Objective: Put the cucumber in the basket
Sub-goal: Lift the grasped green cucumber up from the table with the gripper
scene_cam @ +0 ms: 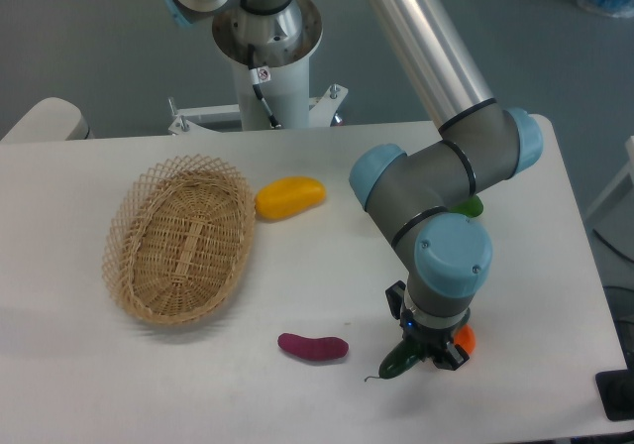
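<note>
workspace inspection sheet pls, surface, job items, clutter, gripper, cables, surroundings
surface: white table, no spills seen
cucumber: dark green, near the front edge, at the gripper, thin stem tip pointing left
basket: tan wicker oval at the left, nothing inside
clutter: yellow vegetable beside the basket's right rim; purple sweet potato left of the cucumber; orange item and green item partly hidden by the arm
gripper: at the cucumber, fingers hidden by the wrist, grasp cannot be told
cables: black cable on the arm's base column
surroundings: grey floor; white object at the far left
</note>
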`<state>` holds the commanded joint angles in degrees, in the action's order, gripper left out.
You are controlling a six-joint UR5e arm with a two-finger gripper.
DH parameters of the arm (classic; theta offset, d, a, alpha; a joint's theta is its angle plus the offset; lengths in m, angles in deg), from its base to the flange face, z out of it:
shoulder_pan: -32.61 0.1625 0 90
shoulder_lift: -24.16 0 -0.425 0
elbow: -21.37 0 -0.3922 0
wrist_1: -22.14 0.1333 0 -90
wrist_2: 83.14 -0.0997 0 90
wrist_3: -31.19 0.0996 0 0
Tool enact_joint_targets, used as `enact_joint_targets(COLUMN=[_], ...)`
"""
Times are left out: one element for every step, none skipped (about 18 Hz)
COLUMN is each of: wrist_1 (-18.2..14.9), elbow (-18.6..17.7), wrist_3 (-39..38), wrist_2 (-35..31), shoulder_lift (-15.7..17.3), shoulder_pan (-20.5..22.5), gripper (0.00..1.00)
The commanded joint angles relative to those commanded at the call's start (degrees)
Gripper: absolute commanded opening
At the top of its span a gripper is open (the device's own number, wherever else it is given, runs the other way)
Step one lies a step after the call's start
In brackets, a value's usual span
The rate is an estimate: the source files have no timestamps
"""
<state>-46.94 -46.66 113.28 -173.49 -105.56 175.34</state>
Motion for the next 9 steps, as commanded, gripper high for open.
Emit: enact_joint_targets(wrist_1=[0.0,0.1,0.1,0.1,0.1,0.0,0.0,-0.1,-0.2], elbow=[-0.1,-0.3,-0.5,-0.5,-0.5,-0.5,-0.5,-0.5,-0.6], wrist_3=[0.0,-0.1,-0.2,-0.2,-0.5,-1.3,-2.4,-3.4,-4.6], wrist_2=[-0.1,-0.2,-0.3,-0.4,-0.3,-0.3,-0.2,-0.2,-0.3], shoulder_lift=[0.1,0.1,0.2,0.2,0.3,0.4,0.4,0.4,0.5], shoulder_pan=[0.0,0.0,-0.1,-0.2,-0.3,-0.4,-0.7,-1.1,-1.7], gripper=[0.23,0.23,0.23,0.23,0.23,0.23,0.23,0.23,0.23])
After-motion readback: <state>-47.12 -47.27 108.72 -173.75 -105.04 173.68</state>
